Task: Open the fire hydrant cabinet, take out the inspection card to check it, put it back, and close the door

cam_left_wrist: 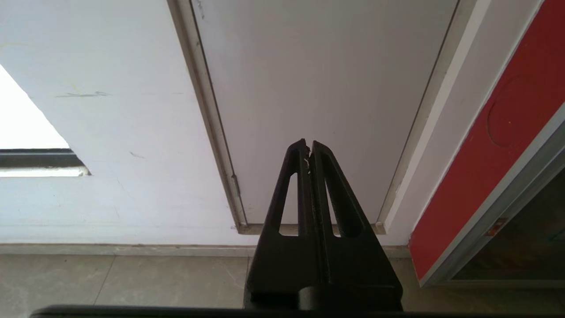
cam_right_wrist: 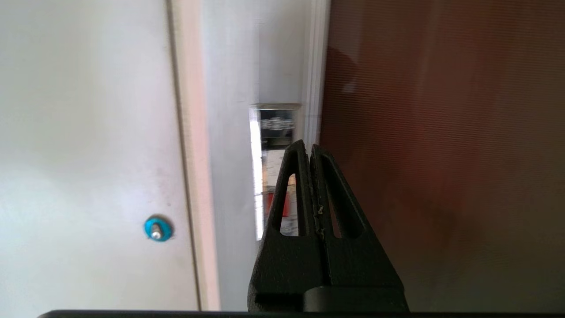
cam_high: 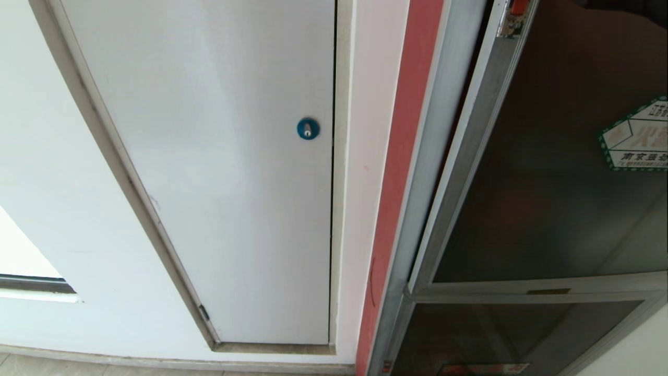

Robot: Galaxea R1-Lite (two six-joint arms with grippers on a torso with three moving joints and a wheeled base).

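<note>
At the right of my head view stands the fire hydrant cabinet (cam_high: pixel 402 172), its red side strip and silver frame running down beside the door (cam_high: pixel 548 209), a dark tinted pane with a green-bordered hexagonal sticker (cam_high: pixel 639 134) and a red latch tab (cam_high: pixel 518 7) at the top corner. That door seems to stand slightly ajar from the frame, though I cannot be sure. My right gripper (cam_right_wrist: pixel 309 148) has its fingers pressed together on nothing, tips near the door's edge, with the glass filling one side of its wrist view. My left gripper (cam_left_wrist: pixel 308 143) is likewise closed and empty, parked low before the white panel (cam_high: pixel 209 156) with its round blue lock (cam_high: pixel 308 128). I judge the task is at one end: either opening is barely begun or closing is nearly finished. No inspection card shows anywhere. Behind the glass only vague red shapes appear, and the cabinet is cut off at the right.
</note>
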